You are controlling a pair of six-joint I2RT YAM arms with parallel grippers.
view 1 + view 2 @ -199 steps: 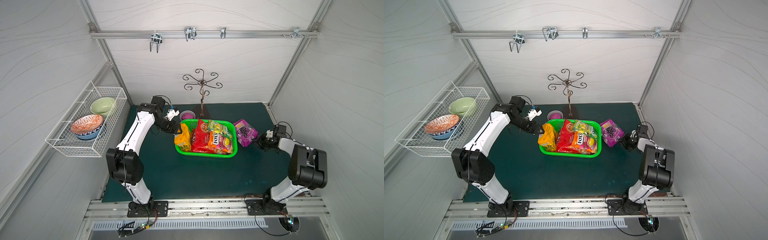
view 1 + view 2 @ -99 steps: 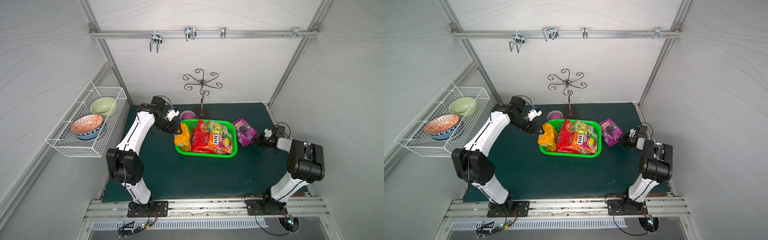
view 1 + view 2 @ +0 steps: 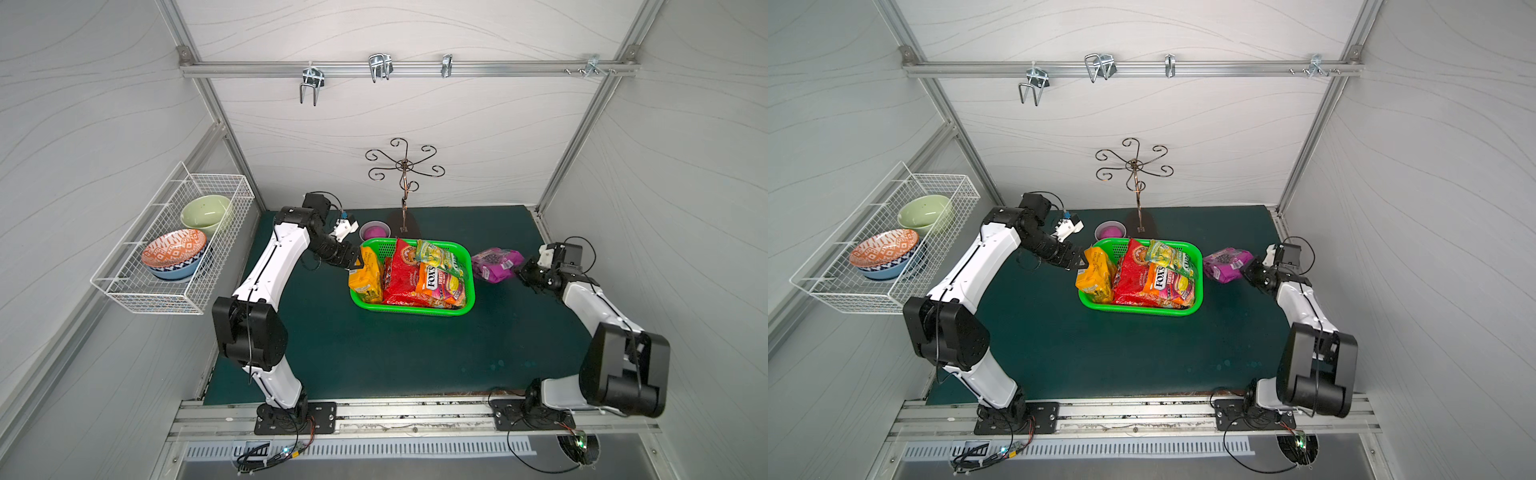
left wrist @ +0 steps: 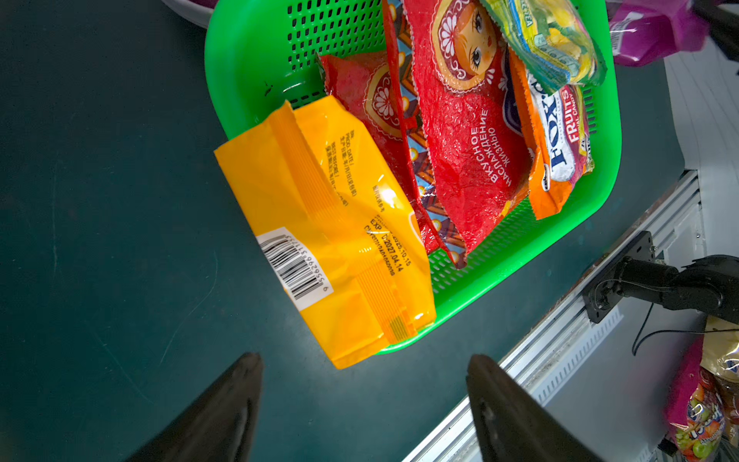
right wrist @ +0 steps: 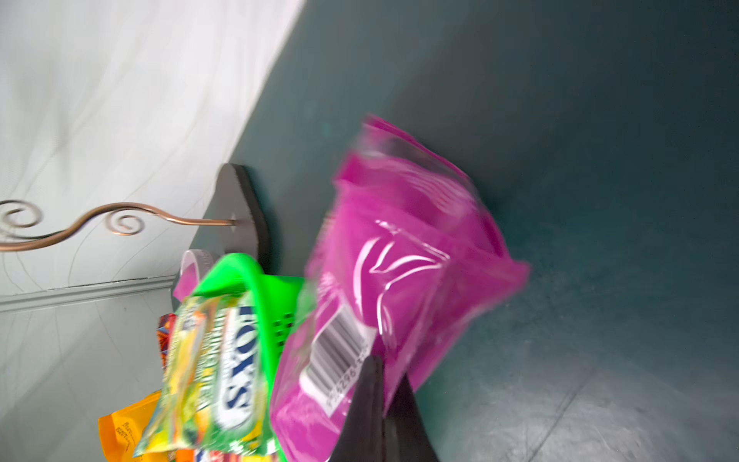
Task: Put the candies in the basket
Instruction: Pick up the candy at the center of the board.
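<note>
Nearly done: five glossy plastic candy bags (image 3: 405,274) in green perforated plastic basket (image 3: 411,310), mid-frame; pinching purple bag (image 3: 496,264), right of it, in right gripper (image 5: 378,372); left gripper (image 4: 364,358) spread, empty.

Wire rack (image 3: 166,293) holds bowls (image 3: 173,249); scrolled stand (image 3: 402,166) beside small bowl (image 3: 375,230).

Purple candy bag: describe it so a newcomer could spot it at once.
Find the bright green basket on the dark green mat. Just outside its rim, on the right arm's side, is the purple candy bag, pinched by the shut right end effector. It is the only purple bag and the only one outside the basket; the other bags lie in or across it.
</note>
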